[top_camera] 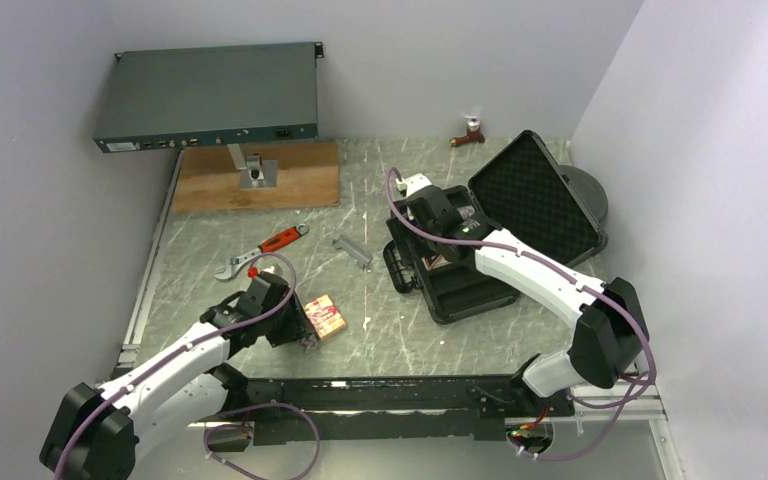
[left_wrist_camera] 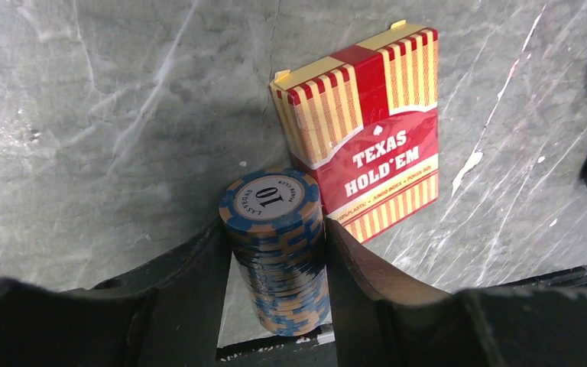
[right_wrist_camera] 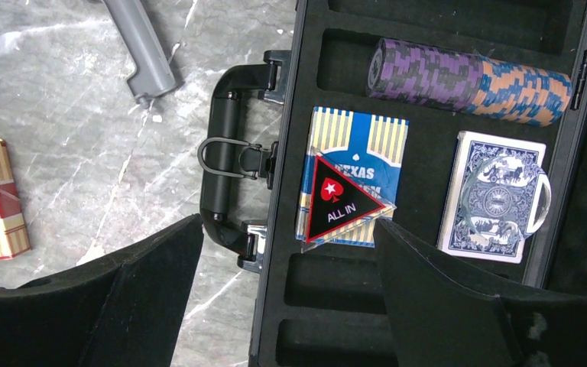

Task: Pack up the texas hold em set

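left end effector (left_wrist_camera: 275, 233) is pinching the upright chip stack (left_wrist_camera: 274, 256) on the worktop (left_wrist_camera: 84, 115), just beside the red card box (left_wrist_camera: 367, 138); case (top_camera: 457, 295) is sitting well off to its right, where the right end effector (right_wrist_camera: 289, 225) is hovering wide open

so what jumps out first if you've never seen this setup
Flanked by the left gripper, a blue-and-orange poker chip stack stands beside a red-and-yellow striped Texas Hold'em card box. On the right, the open black plastic case holds a black-and-red ALL IN triangle lying on a blue card box.
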Motion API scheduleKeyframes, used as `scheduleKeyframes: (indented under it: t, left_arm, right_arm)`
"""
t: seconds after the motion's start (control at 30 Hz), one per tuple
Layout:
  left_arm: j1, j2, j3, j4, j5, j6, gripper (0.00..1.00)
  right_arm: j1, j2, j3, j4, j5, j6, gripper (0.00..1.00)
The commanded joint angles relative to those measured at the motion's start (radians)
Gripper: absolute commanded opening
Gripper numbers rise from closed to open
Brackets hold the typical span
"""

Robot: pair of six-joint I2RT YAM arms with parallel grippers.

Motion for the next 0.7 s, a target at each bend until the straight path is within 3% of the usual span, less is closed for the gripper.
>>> scheduleKeyframes:
  t: [0.0,0.13,0.4,0.67]
  left_arm:
    - [-0.002,0.013,-0.030,0.042,-0.007,0.001,0.19]
    - [-0.001,-0.012,0.013,-0.023,-0.020,0.035,0.01]
    - [-0.003,-0.166,0.147,-0.122,-0.030,0.117,0.00]
    - [-0.002,-0.197,0.212,-0.069,-0.046,0.095,0.00]
  right_arm:
    - [-0.004,-0.042,-0.007,0.034,0.002,-0.012,0.85]
    - [-0.003,-0.055,-0.004,0.026,-0.006,-0.015,0.85]
    - [-0.003,-0.131,-0.041,0.110,-0.172,-0.008,0.86]
    - [-0.003,-0.284,-0.159,0.287,-0.420,0.036,0.88]
